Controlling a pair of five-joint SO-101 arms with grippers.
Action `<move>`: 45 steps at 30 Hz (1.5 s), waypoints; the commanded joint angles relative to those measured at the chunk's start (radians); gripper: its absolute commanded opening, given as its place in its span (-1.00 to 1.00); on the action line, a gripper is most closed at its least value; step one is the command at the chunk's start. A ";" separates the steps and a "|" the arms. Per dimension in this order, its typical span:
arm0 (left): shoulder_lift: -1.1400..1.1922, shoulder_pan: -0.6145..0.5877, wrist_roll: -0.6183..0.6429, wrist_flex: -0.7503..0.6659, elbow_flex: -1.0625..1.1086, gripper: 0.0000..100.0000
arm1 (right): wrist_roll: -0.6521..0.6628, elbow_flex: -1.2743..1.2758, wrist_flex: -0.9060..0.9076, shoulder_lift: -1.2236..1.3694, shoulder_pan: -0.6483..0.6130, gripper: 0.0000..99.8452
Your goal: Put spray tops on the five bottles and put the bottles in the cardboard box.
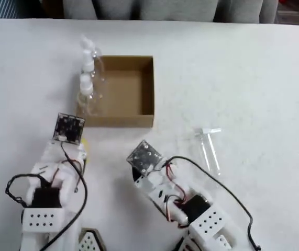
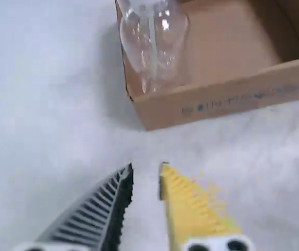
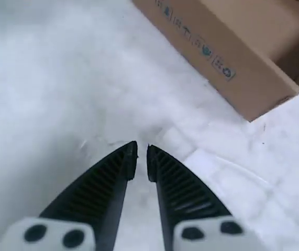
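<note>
Bottle (image 1: 210,151) on counter (image 1: 254,78): clear, likely light, slick, thin-walled; pinch it mid-body, gently. Left gripper (image 2: 146,168) jaws slightly apart, right gripper (image 3: 141,146) jaws nearly together, both empty.

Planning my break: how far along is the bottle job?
Done: clear bottles with spray tops stand inside the cardboard box, along one wall; count unclear. In hand: nothing; left gripper and right gripper are empty. Left: a white-topped clear piece lies on the table, unboxed.

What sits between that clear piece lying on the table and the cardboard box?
Nothing visible. Bare table runs from the clear piece across to the right wall of the cardboard box.
</note>
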 commanded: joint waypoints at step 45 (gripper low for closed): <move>-0.292 0.004 -0.124 0.057 0.176 -0.90 | -0.368 -1.298 0.874 1.148 0.530 -0.71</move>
